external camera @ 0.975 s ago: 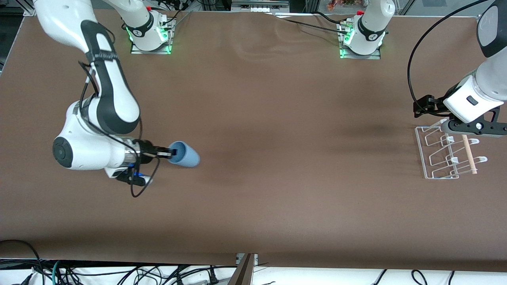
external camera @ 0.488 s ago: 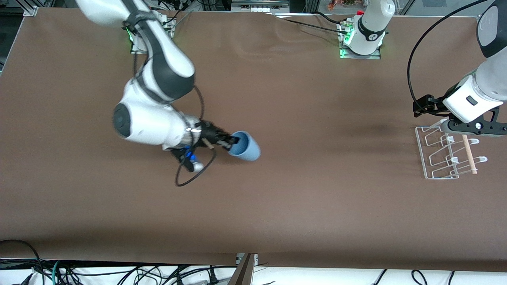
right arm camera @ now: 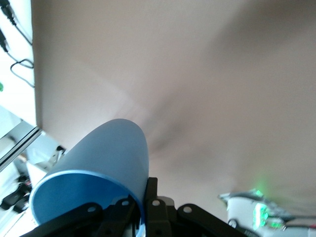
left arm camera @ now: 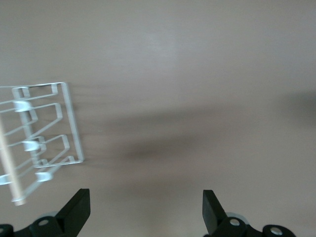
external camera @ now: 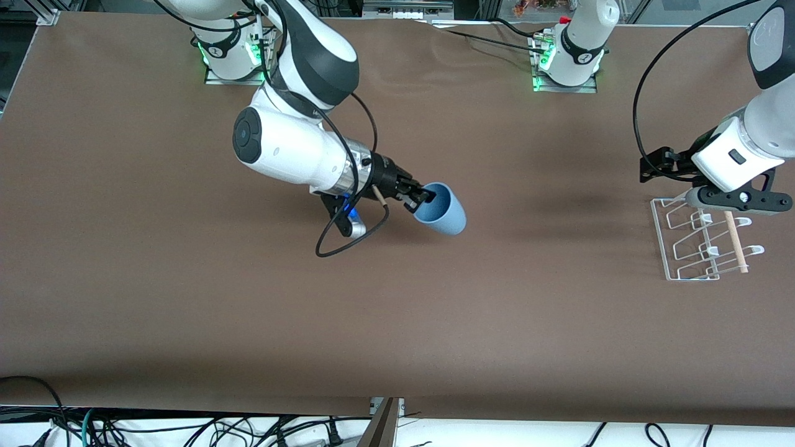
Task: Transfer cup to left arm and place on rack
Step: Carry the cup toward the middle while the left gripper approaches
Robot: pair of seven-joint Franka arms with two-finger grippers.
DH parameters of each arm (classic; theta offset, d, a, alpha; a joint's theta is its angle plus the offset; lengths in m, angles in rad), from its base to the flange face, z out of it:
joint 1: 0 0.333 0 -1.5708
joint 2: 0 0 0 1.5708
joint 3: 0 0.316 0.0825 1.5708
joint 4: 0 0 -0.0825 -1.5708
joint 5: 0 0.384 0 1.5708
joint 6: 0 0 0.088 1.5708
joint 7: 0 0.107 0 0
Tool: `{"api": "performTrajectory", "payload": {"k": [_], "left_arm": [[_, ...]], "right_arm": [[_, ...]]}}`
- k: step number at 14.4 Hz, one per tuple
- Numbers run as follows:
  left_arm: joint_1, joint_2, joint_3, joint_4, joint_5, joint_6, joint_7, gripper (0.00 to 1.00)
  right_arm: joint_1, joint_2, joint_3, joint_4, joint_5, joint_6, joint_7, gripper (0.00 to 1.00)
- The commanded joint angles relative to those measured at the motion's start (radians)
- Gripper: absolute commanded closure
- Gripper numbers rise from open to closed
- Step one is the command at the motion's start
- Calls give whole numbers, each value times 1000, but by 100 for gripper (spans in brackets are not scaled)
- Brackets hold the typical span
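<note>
The right gripper hangs over the middle of the brown counter, a little toward the right arm's end, and its jaws are pinched tight on the rim of the cup. One jaw sits inside the mouth, the other presses on the outer wall, so the thin blue wall is clamped between them. The cup is carried on its side, well off upright. Its long axis runs straight out from the jaws: the open mouth faces back at the gripper, and the narrower closed base points away from it, toward the left arm's end of the counter and slightly toward the front camera. In the right wrist view the cup fills the space just ahead of the jaws, its wide rim next to them and its body tapering off over bare counter.

The left gripper waits over the edge of the rack at the left arm's end of the counter, jaws spread wide with nothing between them. The rack lies just off to one side of those open jaws, flat on the counter, its light wooden dowel along one side. Cup and rack are well apart.
</note>
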Motion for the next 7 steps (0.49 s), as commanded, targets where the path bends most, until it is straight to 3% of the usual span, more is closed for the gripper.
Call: {"api": "performTrajectory", "payload": {"k": [1, 4, 7], "left_arm": [[-13, 25, 1, 28, -92, -17, 10, 0], [-61, 38, -2, 28, -133, -16, 37, 0], [-48, 54, 0, 28, -233, -16, 333, 0]], "right_arm": [[-7, 5, 29, 38, 42, 1, 60, 100], [35, 5, 29, 37, 41, 82, 112, 100], [50, 6, 28, 39, 41, 90, 120, 100]]}}
